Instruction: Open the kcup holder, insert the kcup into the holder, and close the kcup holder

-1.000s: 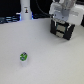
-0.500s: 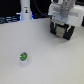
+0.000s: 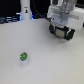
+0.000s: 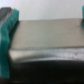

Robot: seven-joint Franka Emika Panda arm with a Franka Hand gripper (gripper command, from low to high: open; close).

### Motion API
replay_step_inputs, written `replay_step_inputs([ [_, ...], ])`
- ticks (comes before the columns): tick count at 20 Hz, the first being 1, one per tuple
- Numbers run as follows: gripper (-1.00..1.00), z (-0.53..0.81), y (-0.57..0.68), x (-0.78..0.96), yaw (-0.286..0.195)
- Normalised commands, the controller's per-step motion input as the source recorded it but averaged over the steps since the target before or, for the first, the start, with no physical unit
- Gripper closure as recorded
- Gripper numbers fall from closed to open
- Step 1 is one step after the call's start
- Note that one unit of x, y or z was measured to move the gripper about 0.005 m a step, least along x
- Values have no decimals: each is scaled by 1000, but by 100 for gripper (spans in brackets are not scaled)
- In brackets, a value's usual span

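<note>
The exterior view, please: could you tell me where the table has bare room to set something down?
Bare white table stretches between the kcup near the exterior view's left and the kcup holder at upper right. The strip before the white bottle-like post looks free too. It is crowded at the holder, where the gripper sits.

no readable text, no labels, no numbers, pictures too blurred
</note>
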Motion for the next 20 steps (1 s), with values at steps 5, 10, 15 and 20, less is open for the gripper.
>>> replay_step_inputs([
  [5, 100, 298, -295, 918, -41],
  [10, 100, 310, -330, 888, -42],
  [15, 100, 300, -351, 875, -45],
  [20, 100, 295, -363, 868, -46],
])
